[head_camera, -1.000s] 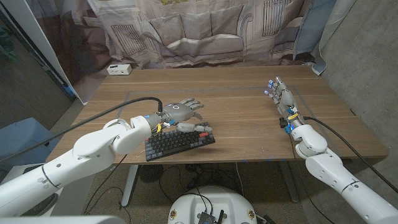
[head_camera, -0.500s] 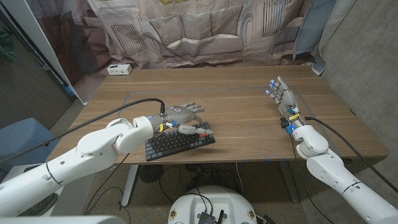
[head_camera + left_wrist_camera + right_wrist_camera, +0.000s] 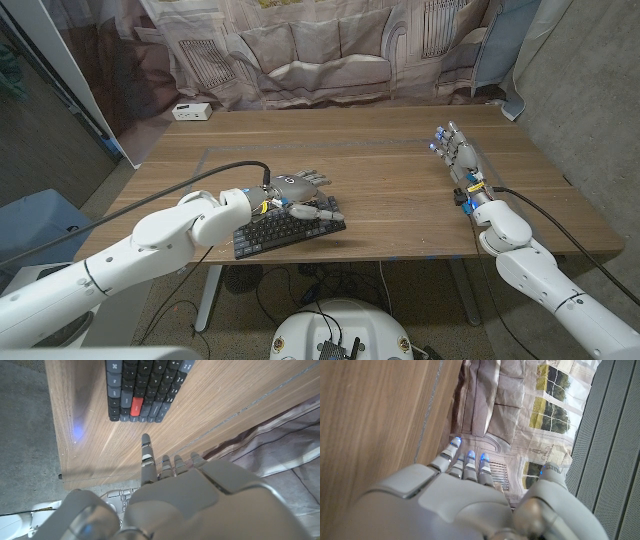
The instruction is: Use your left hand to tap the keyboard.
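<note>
Both hands held nothing, fingers extended: the left hand [image 3: 296, 184] hovered over the keyboard [image 3: 288, 228]; it should press down gently, right hand [image 3: 456, 150] idle.

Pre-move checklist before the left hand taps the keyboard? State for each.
1. Left hand over the keyboard: ok, it sits above the far right part in the head view.
2. Left hand empty, fingers spread: ok.
3. Fingers touching keys: no; the wrist view shows fingertips over bare table past the keyboard's end.
4. Keyboard fully on the table, near the front edge: ok.
5. Right hand apart from the keyboard, on the table's right side: ok.
6. White box at the far left corner, out of the way: ok.
</note>
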`<state>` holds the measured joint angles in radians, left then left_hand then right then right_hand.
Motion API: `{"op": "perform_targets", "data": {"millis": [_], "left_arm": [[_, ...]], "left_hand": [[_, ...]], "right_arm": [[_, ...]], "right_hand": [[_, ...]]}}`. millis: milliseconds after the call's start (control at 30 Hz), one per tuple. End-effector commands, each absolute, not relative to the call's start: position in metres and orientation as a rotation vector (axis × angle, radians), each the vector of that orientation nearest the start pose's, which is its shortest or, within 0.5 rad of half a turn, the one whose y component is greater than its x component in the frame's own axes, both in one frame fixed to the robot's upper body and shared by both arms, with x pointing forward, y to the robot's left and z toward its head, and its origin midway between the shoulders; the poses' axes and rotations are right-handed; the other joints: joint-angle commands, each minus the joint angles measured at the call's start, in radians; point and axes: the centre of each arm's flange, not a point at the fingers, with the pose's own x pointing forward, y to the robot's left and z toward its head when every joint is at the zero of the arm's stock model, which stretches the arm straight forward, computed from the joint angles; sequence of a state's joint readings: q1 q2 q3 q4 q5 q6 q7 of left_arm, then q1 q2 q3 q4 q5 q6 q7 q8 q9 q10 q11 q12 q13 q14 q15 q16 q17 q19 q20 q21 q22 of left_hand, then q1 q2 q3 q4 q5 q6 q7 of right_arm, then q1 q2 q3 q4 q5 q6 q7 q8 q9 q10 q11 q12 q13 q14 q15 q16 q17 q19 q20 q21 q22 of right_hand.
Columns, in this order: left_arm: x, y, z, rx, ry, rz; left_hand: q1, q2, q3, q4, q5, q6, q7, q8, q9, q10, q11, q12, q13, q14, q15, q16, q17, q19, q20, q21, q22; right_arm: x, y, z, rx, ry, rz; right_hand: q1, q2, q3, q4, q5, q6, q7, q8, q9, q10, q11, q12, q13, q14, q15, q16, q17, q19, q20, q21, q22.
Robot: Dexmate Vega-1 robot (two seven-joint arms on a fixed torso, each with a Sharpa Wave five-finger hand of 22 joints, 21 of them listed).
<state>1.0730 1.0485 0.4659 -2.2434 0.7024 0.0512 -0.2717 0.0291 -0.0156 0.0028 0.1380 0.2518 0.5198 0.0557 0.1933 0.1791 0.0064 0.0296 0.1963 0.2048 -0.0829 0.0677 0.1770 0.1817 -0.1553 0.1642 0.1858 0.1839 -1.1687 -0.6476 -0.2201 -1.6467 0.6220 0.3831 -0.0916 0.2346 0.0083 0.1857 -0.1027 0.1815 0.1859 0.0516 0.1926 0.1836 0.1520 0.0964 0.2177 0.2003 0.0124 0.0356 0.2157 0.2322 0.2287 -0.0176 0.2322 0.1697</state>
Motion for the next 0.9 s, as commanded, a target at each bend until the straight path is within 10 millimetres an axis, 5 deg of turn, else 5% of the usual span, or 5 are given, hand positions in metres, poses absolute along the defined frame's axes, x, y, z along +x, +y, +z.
{"op": "perform_targets", "data": {"millis": [33,900], "left_arm": [[0.478,0.158,-0.042,1.819,-0.739,-0.388],[0.486,0.153,-0.058,1.883,-0.805,-0.389]], "left_hand": [[-0.001,-0.007,-0.012,0.001,0.008,0.016,0.016,0.006,0.004,-0.019,0.0,0.002,0.001,-0.025,0.001,0.0,0.003,-0.023,-0.002,0.004,0.003],[-0.011,0.006,-0.029,0.012,0.017,0.031,0.013,0.005,0.003,-0.055,-0.016,0.003,0.001,-0.053,-0.015,0.006,0.004,-0.052,-0.01,0.007,0.005]], "right_arm": [[0.56,-0.326,-0.051,0.012,-0.707,0.135],[0.558,-0.329,-0.056,0.026,-0.717,0.122]], "right_hand": [[0.0,0.011,0.001,-0.002,0.005,0.009,0.002,0.006,0.004,0.008,0.003,-0.004,0.002,0.002,0.005,-0.002,0.001,0.006,0.003,-0.005,0.003],[-0.002,0.013,-0.001,-0.003,0.005,0.01,0.001,0.005,0.004,0.012,0.0,-0.004,0.002,0.003,0.005,-0.002,-0.001,0.008,0.005,-0.012,0.003]]}}
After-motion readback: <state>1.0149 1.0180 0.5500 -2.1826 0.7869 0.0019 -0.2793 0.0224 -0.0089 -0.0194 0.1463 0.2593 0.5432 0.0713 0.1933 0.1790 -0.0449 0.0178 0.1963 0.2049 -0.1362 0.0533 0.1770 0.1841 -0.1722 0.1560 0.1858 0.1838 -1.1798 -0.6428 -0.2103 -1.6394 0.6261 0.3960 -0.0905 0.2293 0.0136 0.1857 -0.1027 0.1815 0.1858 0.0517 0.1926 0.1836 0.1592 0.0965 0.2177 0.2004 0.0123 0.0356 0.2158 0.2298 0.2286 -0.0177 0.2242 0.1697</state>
